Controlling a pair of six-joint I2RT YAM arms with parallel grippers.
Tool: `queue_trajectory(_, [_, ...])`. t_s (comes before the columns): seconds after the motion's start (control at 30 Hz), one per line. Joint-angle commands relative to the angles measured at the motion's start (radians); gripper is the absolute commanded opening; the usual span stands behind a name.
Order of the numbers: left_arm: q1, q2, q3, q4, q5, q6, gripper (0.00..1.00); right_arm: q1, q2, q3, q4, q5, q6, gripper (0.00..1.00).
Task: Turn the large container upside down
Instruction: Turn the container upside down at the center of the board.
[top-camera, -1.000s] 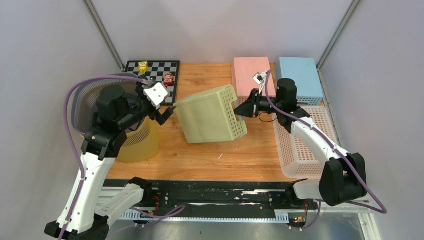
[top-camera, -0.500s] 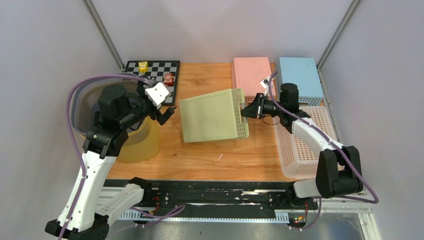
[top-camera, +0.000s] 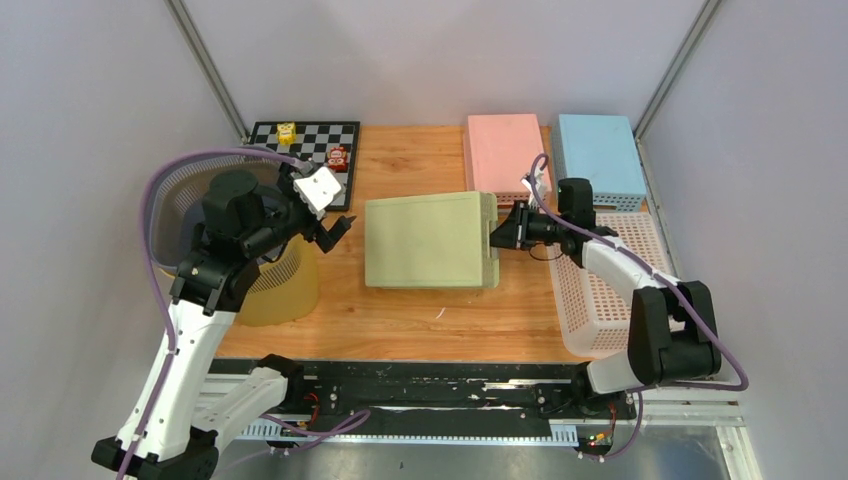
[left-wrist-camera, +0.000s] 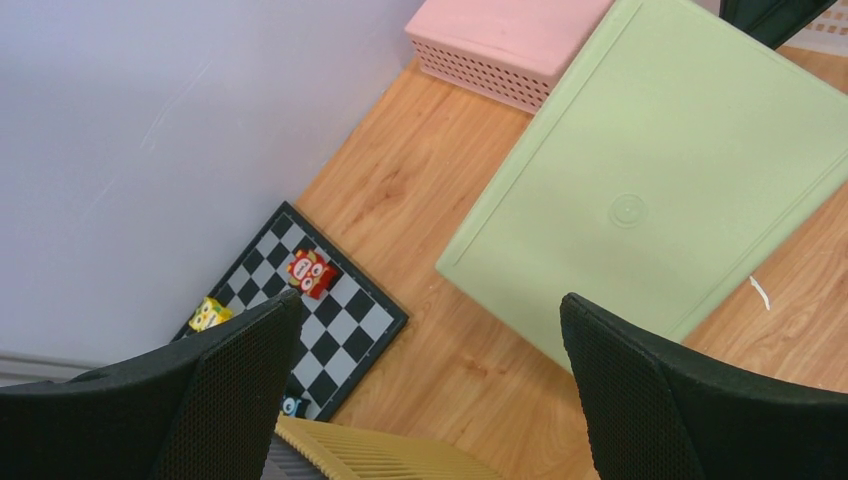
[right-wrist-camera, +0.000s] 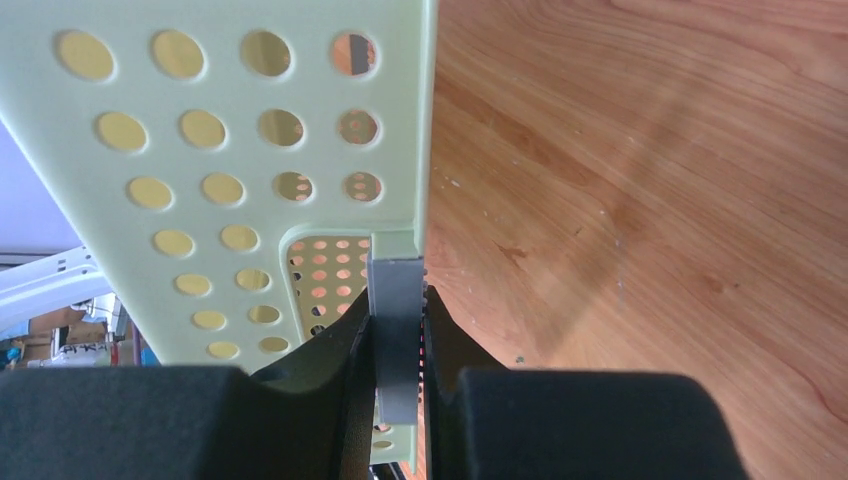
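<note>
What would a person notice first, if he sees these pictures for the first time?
The eye falls first on the large pale green container in the middle of the table, turned bottom up with its flat base facing the top camera. The right gripper is shut on its perforated right wall, while the left gripper hangs wide open just to its left, touching nothing.

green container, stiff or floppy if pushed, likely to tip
Probably stiff: the green container shows no sag with the right hand pinching one edge. Likely light, given thin perforated walls. Wide and low, so unlikely to tip.
</note>
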Motion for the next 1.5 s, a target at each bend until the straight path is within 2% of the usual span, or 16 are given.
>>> queue_trajectory(0.0, [0.007,-0.010,-0.013,0.016,0.020,-0.011,1.00,-0.036,0.026,-0.027,-0.044,0.027,-0.064,0.11])
queue_trajectory(0.33, [0.007,-0.021,-0.043,0.023,0.029,-0.009,1.00,-0.065,0.063,-0.076,0.017,0.012,-0.035,0.16])
queue_trajectory(0.57, [0.007,-0.025,-0.055,0.015,0.041,0.004,1.00,-0.064,0.072,-0.101,0.024,0.029,-0.057,0.26])
queue_trajectory(1.1, [0.007,-0.031,-0.079,-0.010,0.096,0.029,1.00,-0.058,0.167,-0.106,0.053,0.006,-0.074,0.35])
queue_trajectory(1.33, [0.007,-0.029,-0.099,-0.030,0.144,0.054,1.00,-0.046,0.183,-0.098,0.028,0.022,-0.106,0.41])
queue_trajectory(1.47, [0.006,-0.026,-0.122,-0.043,0.174,0.078,1.00,-0.045,0.199,-0.071,-0.042,0.025,-0.172,0.45])
